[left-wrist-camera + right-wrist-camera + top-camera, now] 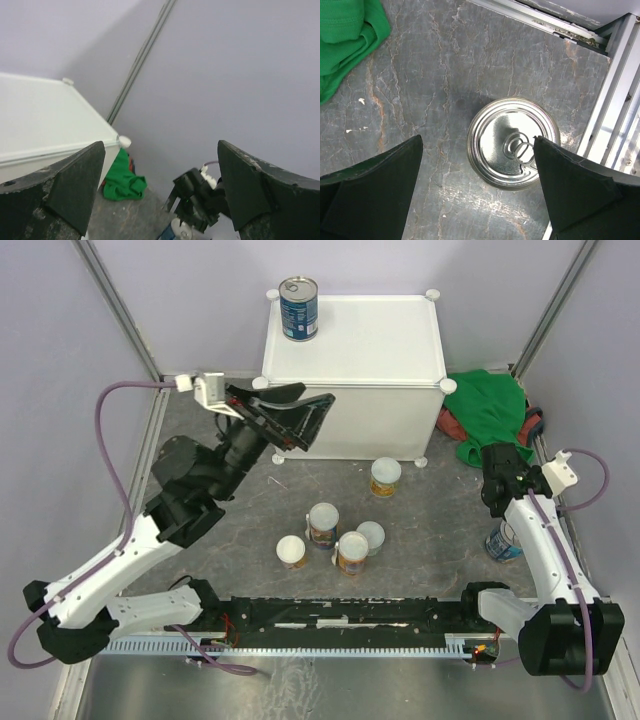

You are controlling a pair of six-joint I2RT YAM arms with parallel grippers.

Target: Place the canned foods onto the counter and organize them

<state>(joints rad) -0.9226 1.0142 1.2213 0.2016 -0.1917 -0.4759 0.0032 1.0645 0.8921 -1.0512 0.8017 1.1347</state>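
Observation:
One dark blue can (pixel 298 308) with a silver pull-tab top stands upright on the far left corner of the white counter (pixel 370 345). My left gripper (pixel 300 415) hangs open and empty in front of the counter's near left edge; the left wrist view shows its wide-apart fingers (pixel 75 190) and the counter (pixel 40 115). Several pale-lidded cans (pixel 323 523) stand on the grey floor. My right gripper (pixel 478 138) is open above a second blue can (pixel 512 142), its right finger over the pull tab. That can (pixel 503 540) sits at the right.
A green cloth (pixel 490 410) lies bunched to the right of the counter, also in the right wrist view (pixel 345 30). One floor can (pixel 385 477) stands by the counter's front. A metal rail (pixel 615 100) runs close to the right of the blue can.

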